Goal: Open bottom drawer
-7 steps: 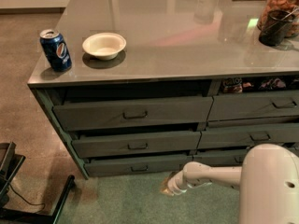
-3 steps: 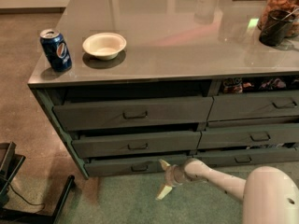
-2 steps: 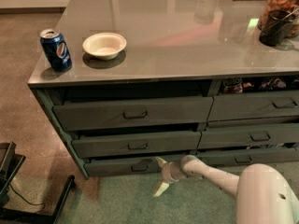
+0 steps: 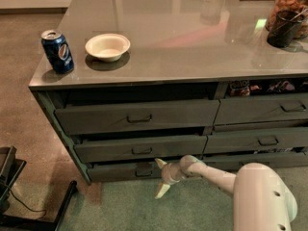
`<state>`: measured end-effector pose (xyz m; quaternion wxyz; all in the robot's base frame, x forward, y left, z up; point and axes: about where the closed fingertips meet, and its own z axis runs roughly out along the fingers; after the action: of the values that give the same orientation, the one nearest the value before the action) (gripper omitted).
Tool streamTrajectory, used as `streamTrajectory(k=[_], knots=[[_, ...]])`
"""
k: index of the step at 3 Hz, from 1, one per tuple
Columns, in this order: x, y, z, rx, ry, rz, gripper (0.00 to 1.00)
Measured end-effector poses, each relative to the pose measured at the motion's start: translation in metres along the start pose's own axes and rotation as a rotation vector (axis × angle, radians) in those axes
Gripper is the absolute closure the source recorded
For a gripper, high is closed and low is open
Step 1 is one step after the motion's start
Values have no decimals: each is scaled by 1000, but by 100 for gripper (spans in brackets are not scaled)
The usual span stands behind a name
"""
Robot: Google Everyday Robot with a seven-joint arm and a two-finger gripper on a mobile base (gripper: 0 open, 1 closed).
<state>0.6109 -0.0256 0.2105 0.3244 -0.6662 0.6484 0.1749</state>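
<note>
The bottom drawer point(image 4: 115, 171) is the thin dark grey-green front lowest in the left stack, with a small dark loop handle point(image 4: 144, 170) at its centre. My gripper point(image 4: 160, 177) hangs at the end of the white arm that reaches in from the lower right. It sits just right of the handle, close in front of the drawer front. Its two pale fingers are spread apart, one pointing up point(image 4: 160, 163) and one down point(image 4: 162, 190). It holds nothing.
Two taller drawer fronts point(image 4: 139, 115) point(image 4: 140, 148) sit above the bottom one. A second drawer stack point(image 4: 262, 141) stands to the right. On the counter are a Pepsi can point(image 4: 57, 51), a white bowl point(image 4: 108, 46) and a jar point(image 4: 289, 13). Green carpet point(image 4: 125, 206) lies below; a black stand point(image 4: 9, 186) is at lower left.
The gripper has moved left along the floor line, from under the right part of the bottom drawer to just beside its handle, and its fingers have spread open.
</note>
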Motion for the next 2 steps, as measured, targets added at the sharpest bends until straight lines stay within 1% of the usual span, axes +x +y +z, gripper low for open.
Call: streamTrajectory(k=[2], knots=[[7, -11, 15, 1, 57, -37, 0]])
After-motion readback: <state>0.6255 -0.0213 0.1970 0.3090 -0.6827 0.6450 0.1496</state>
